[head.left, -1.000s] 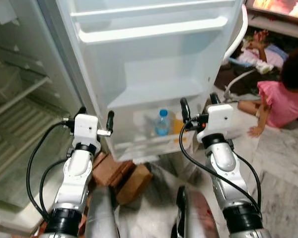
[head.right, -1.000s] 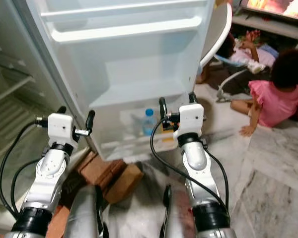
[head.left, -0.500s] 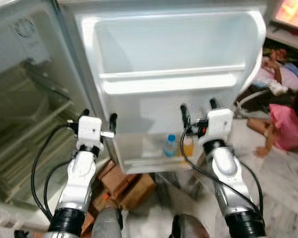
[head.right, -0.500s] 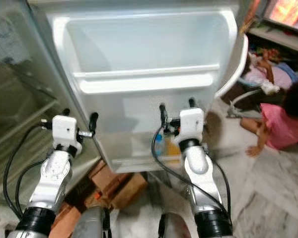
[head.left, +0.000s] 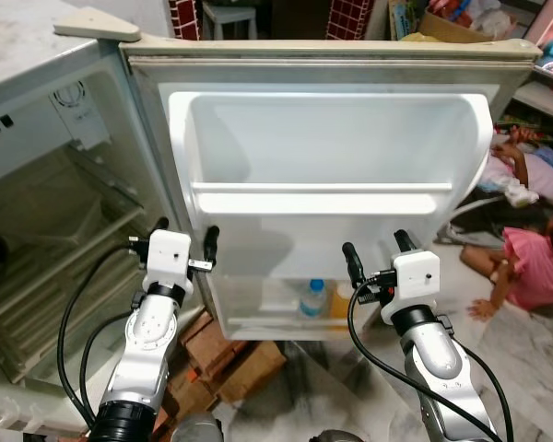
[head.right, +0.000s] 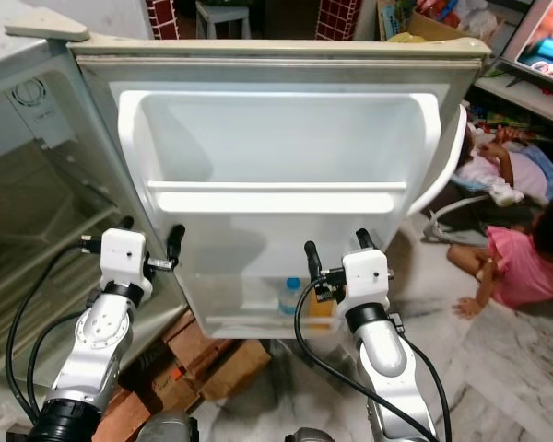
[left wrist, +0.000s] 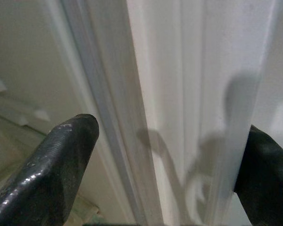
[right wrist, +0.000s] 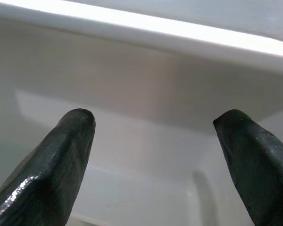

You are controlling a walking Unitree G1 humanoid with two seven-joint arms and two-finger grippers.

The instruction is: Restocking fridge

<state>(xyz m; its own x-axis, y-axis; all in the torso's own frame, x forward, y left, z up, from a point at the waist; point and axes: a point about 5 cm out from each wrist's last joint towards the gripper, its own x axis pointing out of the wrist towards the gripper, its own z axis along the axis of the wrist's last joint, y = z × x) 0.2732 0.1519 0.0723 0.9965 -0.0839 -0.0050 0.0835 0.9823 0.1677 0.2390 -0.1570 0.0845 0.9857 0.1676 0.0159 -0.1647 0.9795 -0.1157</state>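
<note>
- While the fridge door stands swung wide open, its inner side faces the camera — a deep white upper compartment above a long door shelf, both holding nothing visible.
- In the bottom door bin stands a clear water bottle with a blue cap, upright, and just beside it on the robot's right an orange juice bottle, partly hidden by the right gripper's cable.
- To the left, the fridge cabinet is open, with wire shelves inside; what lies on them cannot be made out.
- Brown cardboard boxes lie on the floor below the door.
- The left gripper is raised at the door's hinge edge, fingers spread apart with that edge between them; its wrist view looks along the door's edge seal.
- The right gripper is held up before the lower part of the door, near the bin, its two fingers parted wide and holding nothing.
- A person in a pink top sits on the marble floor to the right, well apart from the door.
</note>
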